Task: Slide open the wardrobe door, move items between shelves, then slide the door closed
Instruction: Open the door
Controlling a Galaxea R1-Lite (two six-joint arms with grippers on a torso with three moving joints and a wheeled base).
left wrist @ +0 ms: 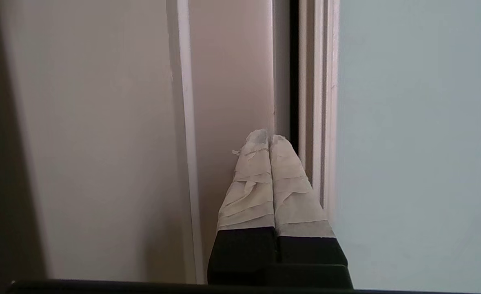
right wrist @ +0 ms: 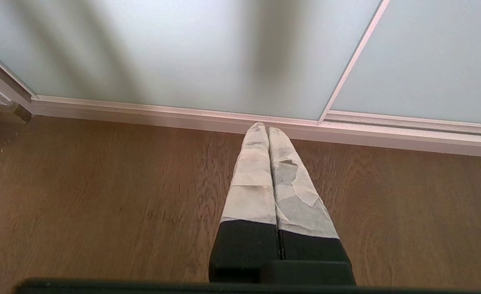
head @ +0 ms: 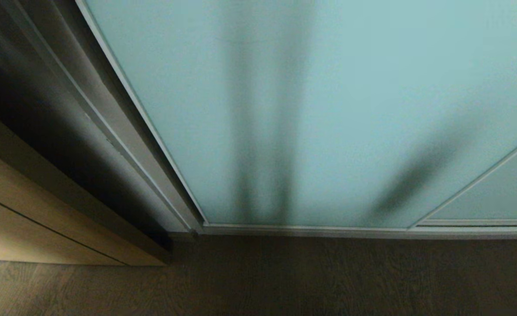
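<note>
While the door [head: 328, 109] looks fully shut, I have the left end effector [left wrist: 269, 139], pinched empty, at its frame edge; everything remains.

This looks like a bedroom in a home, shown by a wardrobe with a frosted-glass sliding door [head: 328, 109] in a slim metal frame, a brown wood-grain floor [head: 284, 281] and a beige wooden cabinet [head: 30, 219] beside it.
</note>
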